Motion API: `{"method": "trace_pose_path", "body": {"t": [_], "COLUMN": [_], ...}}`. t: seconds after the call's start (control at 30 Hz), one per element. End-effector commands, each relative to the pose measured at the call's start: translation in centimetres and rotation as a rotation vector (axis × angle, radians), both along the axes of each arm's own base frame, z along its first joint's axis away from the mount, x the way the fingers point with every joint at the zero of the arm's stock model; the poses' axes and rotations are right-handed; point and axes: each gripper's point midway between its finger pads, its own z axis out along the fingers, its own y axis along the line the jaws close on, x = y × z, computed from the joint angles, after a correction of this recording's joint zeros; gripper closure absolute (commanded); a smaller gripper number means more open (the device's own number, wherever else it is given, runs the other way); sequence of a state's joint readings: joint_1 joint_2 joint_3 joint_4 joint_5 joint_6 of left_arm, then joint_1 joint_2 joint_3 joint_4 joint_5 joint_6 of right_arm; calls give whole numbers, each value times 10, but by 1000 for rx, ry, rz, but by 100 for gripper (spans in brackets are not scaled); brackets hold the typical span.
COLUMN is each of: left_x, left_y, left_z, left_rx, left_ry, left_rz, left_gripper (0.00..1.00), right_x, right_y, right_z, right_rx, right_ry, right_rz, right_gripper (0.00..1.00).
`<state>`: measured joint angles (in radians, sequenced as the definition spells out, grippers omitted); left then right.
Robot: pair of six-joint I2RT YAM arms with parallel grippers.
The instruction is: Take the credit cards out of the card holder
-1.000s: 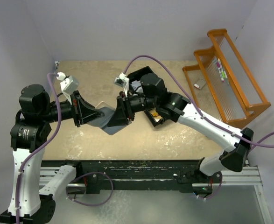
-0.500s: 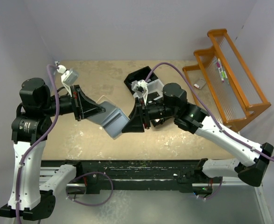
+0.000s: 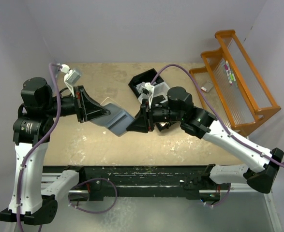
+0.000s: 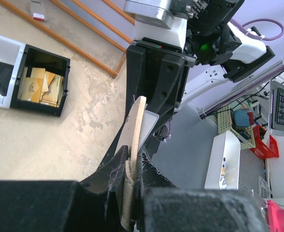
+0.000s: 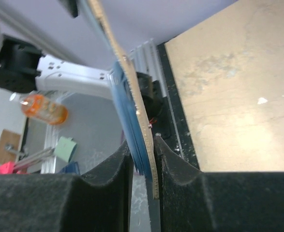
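The card holder (image 3: pixel 118 121), pale blue-grey inside and tan outside, hangs in the air between my two grippers over the middle of the table. My left gripper (image 3: pixel 103 115) is shut on its left edge. In the left wrist view the left gripper (image 4: pixel 130 157) pinches the tan cover (image 4: pixel 138 121) edge-on. My right gripper (image 3: pixel 133 123) is part open around the opposite edge. In the right wrist view the right gripper (image 5: pixel 142 145) is part open around the tan face and a blue layered stack (image 5: pixel 128 123). I cannot tell single cards apart.
A black three-compartment tray (image 3: pixel 146 79) sits behind the right wrist. In the left wrist view the tray (image 4: pixel 40 79) holds tan cards. An orange rack (image 3: pixel 238 72) stands at the right, with a small white item (image 3: pixel 207 86). A black rail (image 3: pixel 146 175) runs along the near edge.
The right arm pulled its wrist right and toward the near edge. The left wrist rose slightly. The holder stayed gripped by the left gripper and barely moved.
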<state>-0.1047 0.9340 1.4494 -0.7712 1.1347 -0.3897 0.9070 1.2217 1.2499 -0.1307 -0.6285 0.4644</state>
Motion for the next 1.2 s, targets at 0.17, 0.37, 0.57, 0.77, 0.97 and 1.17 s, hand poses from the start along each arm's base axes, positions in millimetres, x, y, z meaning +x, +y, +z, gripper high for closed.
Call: {"method": "trace_pose_path", "body": {"t": [0.17, 0.37, 0.57, 0.77, 0.97, 1.17], "left_x": [-13, -15, -19, -26, -31, -31], "left_y": [-2, -2, -3, -5, -5, -5], "left_z": [21, 21, 22, 27, 30, 30], "left_rx": [-36, -38, -48, -70, -78, -80], "left_ry": [-49, -47, -38, -24, -24, -21], "left_rz": [-52, -61, -83, -123, -146, -154], "left_gripper": [100, 100, 100, 100, 100, 100], "right_x": [24, 20, 27, 56, 58, 42], "right_y": [-2, 6, 14, 15, 17, 18], "right_z": [57, 71, 77, 72, 75, 82], "right_rx": [147, 191, 209, 179, 202, 246], "right_ry": [-178, -180, -169, -145, -144, -159], "right_rz": [-133, -97, -125, -281, -289, -207], "right_gripper": [78, 83, 82, 68, 62, 60]}}
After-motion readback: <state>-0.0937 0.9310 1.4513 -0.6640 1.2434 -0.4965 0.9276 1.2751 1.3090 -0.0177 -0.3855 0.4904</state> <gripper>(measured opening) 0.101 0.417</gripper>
